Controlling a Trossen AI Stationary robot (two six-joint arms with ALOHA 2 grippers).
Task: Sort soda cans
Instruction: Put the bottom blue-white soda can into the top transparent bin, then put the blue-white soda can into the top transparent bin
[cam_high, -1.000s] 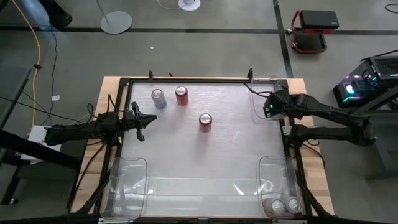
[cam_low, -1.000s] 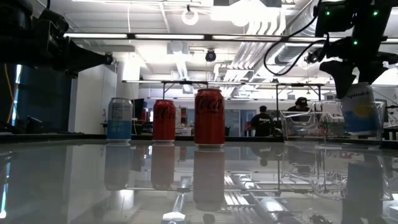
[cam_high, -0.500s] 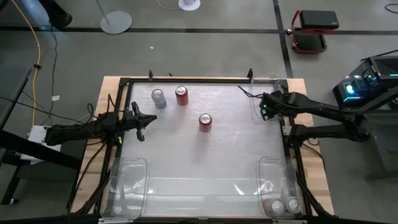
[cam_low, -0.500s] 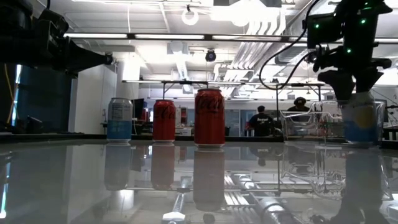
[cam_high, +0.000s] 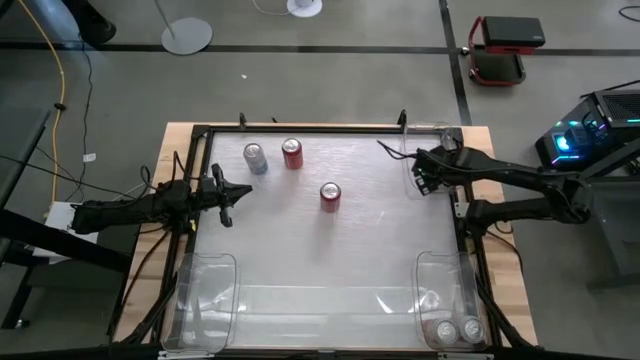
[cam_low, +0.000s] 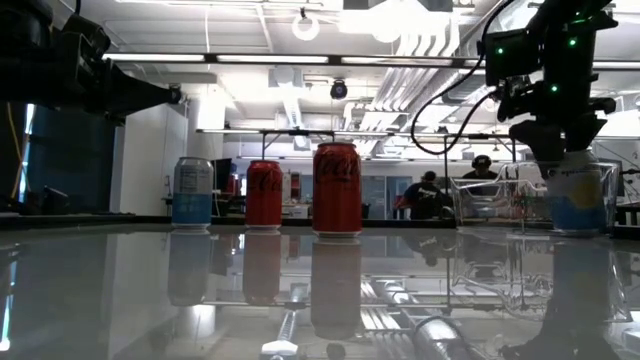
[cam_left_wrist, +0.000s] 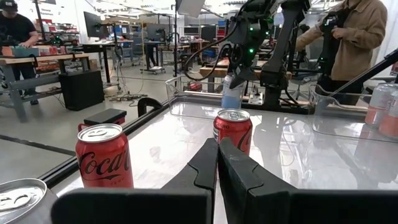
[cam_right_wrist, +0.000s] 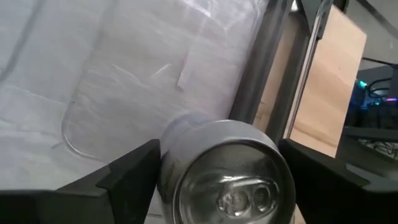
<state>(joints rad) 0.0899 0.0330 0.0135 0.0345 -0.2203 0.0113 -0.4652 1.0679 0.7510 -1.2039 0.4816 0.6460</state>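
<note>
Six small upright soda cans show in all. Three stand in the open on the far left part of the glossy white tabletop (cam_high: 320, 240): one silver-blue can (cam_high: 256, 158) farthest left, a red can (cam_high: 292, 153) just beside it on its right, and a second red can (cam_high: 330, 196) nearer and further right, apart from that pair. Two more silver-topped cans (cam_high: 444, 331) (cam_high: 470, 329) stand side by side in the clear plastic bin (cam_high: 440, 275) at the near right corner.

The sixth, a pale silver-blue can (cam_low: 574, 198), is clasped between the two dark fingers of the right end effector (cam_high: 424, 172), which holds it upright inside the clear plastic bin at the far right corner (cam_high: 424, 135); in the low view its base sits at the bin floor. The right wrist view looks down on its silver top (cam_right_wrist: 230, 177) with a finger on either side.

The left end effector (cam_high: 229, 194) waits over the left edge of the tabletop with its fingers pressed together on nothing, pointing toward the nearer red can. A third clear bin (cam_high: 205, 290) lies at the near left corner.
</note>
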